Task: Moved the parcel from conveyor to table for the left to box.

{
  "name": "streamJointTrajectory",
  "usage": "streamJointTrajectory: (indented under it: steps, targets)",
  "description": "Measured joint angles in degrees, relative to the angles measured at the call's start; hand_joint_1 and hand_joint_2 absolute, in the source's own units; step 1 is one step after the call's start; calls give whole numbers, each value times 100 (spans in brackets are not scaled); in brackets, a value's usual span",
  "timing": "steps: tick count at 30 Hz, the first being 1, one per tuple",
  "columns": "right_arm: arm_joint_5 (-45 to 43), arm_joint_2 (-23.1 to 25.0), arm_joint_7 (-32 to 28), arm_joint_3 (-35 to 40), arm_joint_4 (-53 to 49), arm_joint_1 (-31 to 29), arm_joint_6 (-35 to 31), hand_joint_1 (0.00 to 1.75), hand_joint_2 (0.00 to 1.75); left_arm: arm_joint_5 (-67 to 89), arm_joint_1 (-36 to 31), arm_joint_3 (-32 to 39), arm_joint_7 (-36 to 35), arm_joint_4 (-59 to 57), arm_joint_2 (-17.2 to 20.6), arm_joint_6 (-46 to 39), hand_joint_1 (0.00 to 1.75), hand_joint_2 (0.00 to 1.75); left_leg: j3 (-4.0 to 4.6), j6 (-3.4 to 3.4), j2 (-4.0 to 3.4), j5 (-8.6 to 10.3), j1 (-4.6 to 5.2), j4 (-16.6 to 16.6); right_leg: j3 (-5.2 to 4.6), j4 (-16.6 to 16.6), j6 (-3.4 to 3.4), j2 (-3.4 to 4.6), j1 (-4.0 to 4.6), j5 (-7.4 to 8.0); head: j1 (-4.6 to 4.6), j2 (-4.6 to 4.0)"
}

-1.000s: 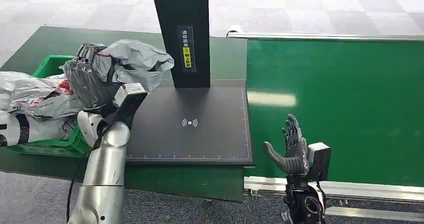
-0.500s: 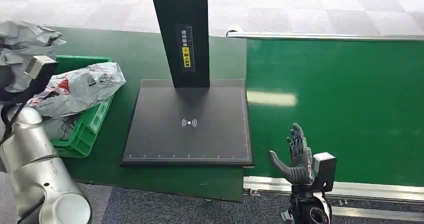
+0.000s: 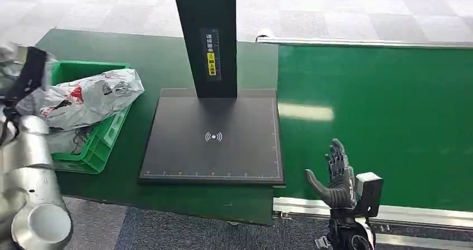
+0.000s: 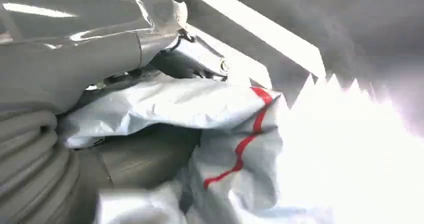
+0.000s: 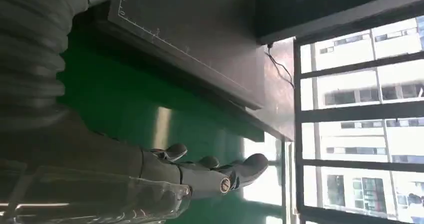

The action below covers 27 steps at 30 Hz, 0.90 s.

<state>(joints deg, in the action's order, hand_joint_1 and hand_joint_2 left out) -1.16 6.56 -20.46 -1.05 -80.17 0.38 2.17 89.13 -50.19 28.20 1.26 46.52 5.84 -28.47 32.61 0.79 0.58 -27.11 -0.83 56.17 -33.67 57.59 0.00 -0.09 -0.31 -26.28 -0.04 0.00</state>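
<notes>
Overhead, the right hand [image 3: 334, 174] hovers empty with fingers spread at the near edge of the green conveyor [image 3: 390, 116], bare belt ahead of it. The scanner pad [image 3: 212, 141] lies beside the green crate [image 3: 100, 144] (already heaped with mailers). At the left wrist, the left hand [image 4: 75, 64] grips the grey, red-striped parcel [image 4: 220, 134]. At the right wrist, spread fingers [image 5: 215, 176] hang over belt.

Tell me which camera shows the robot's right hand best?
The head view: the right hand stands whole at the conveyor's near edge, fingers spread, holding nothing. The right wrist view shows the same hand from behind, partly behind its cover. The left wrist view faces a grey parcel.
</notes>
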Motion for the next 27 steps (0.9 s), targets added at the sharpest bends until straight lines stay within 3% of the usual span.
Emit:
streamJointTrajectory:
  steps: [4, 8, 9, 10, 11, 12, 19, 27]
  targets:
    - [65, 2, 41, -79, -96, 15, 168, 0, 175, 0, -45, -994, -54, -1090, 101, 292, 175, 175, -2, 0, -70, -1, 6, 1, -9, 3, -3, 59, -6, 15, 5, 0]
    - [103, 0, 44, -125, -103, 25, 282, 0, 175, -2, -69, -1656, 206, -1651, 221, 353, 175, 175, -1, 0, -63, -7, 10, 1, -15, 2, 0, 61, -10, 9, 2, 0]
    - [107, 0, 44, -131, -103, 21, 288, 0, 175, -2, -66, -1765, 230, -1739, 229, 320, 168, 175, 1, 0, -57, -7, 9, 1, -15, 2, 0, 54, -9, 8, 4, 0]
    - [109, 0, 44, -135, -103, 19, 297, 0, 175, -2, -64, -1864, 241, -1809, 249, 283, 17, 175, 1, 0, -54, -7, 9, 0, -15, 2, -1, 51, -9, 7, 2, 0]
    - [109, 0, 41, -142, -103, 21, 299, 0, 175, 0, -64, -1968, 190, -1874, 267, 257, 17, 175, 2, 0, -55, -8, 9, 0, -14, 2, -1, 51, -8, 7, 4, 0]
    - [109, -2, 39, -149, -103, 22, 306, 0, 175, 0, -63, -2124, 44, -1937, 282, 248, 0, 175, 2, 0, -55, -8, 8, -1, -14, 2, -1, 51, -8, 7, 2, 0]
    - [133, 0, 101, -151, -103, 41, 347, 0, 175, -2, 25, -2748, -1523, -2145, 373, -577, 0, 175, -3, 0, -66, -6, 8, -2, -10, 4, -2, 58, -7, 9, 4, 0]
    - [142, 2, 149, -140, -103, 53, 347, 0, 175, -2, 378, -2814, -1949, -1731, 640, -989, 0, 175, -2, 3, -75, -9, 7, -3, -17, 5, -2, 70, -7, 8, 2, 0]
